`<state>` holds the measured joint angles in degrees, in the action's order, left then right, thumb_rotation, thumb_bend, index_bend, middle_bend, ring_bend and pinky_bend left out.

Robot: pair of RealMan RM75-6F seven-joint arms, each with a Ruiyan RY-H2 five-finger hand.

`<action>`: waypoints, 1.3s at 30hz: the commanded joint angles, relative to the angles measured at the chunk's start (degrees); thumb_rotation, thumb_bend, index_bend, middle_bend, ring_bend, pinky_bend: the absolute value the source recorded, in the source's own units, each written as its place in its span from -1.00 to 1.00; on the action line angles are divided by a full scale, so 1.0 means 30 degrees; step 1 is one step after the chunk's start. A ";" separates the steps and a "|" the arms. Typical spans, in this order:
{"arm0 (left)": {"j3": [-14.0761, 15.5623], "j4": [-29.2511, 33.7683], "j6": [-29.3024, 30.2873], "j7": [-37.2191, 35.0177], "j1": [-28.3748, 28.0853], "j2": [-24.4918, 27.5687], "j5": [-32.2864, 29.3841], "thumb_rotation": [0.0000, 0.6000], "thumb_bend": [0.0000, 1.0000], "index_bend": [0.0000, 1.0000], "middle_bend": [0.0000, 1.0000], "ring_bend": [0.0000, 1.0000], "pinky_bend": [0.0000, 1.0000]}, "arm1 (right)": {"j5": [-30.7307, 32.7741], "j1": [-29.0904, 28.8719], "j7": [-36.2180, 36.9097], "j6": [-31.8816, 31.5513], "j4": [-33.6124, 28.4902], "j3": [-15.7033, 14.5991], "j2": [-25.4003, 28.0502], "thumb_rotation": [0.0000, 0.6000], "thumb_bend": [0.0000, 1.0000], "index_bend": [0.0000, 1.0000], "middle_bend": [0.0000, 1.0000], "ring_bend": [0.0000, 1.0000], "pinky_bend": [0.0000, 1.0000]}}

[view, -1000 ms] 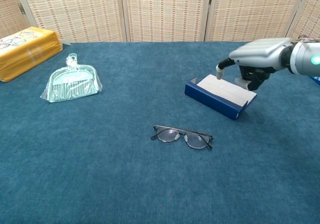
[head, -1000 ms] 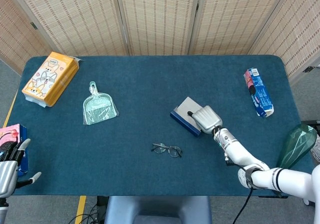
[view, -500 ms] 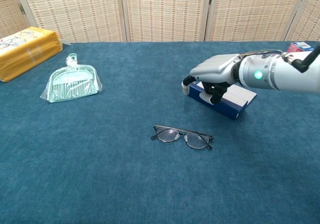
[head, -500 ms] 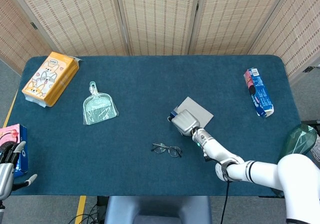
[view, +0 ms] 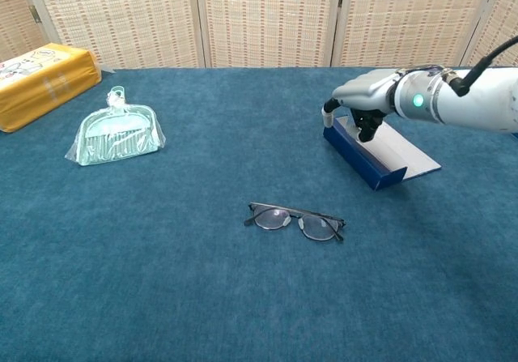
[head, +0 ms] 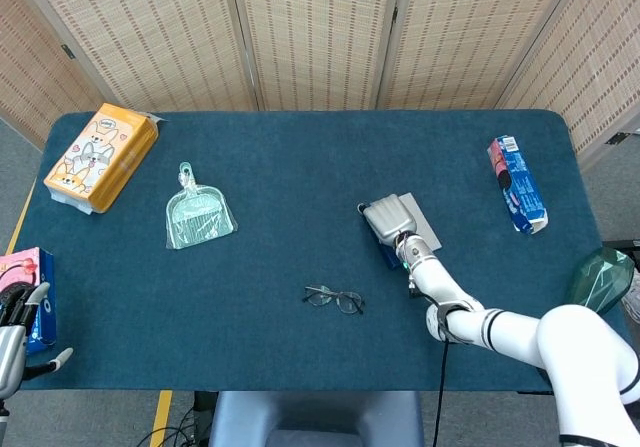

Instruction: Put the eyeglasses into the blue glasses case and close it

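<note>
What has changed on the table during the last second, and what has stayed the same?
The right hand went from the far end of the glasses case to its near-left corner; it now rests on the case's left end. The case has turned on the table: its long side now runs more away from the robot. The eyeglasses, the dustpan and the yellow pack have not moved.
</note>
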<state>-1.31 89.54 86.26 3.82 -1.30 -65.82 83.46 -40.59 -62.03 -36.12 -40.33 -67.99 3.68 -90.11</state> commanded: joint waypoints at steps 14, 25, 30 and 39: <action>0.0002 0.0420 -0.0293 0.0356 -0.0385 -0.0065 0.0457 1.00 -0.67 -0.83 -0.70 -0.79 -0.44 | -0.4550 0.3950 0.3522 -0.1000 -0.5302 -0.2131 0.5165 1.00 0.26 -0.56 1.00 1.00 0.68; 0.0135 0.0753 0.0059 0.0526 -0.0133 0.0150 0.0542 1.00 -0.67 -0.83 -0.70 -0.79 -0.43 | -0.6234 0.3917 0.4467 0.0248 -0.5476 -0.1997 0.3668 1.00 0.31 -0.62 1.00 1.00 0.68; 0.0198 0.0791 0.0163 0.0536 -0.0033 0.0165 0.0583 1.00 -0.67 -0.83 -0.70 -0.79 -0.44 | -0.6389 0.3242 0.4306 0.0471 -0.5440 -0.1235 0.2829 1.00 0.32 -0.71 1.00 1.00 0.68; 0.0243 0.0667 0.0302 0.0348 0.0219 0.0289 0.0382 1.00 -0.67 -0.83 -0.70 -0.79 -0.43 | -0.3506 0.1467 0.2054 0.0248 -0.3111 0.0204 0.0380 1.00 0.32 -0.78 1.00 1.00 0.68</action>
<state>-0.57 91.57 87.15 4.89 -0.67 -64.98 84.64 -53.42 -56.20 -28.49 -39.35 -79.27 2.98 -87.10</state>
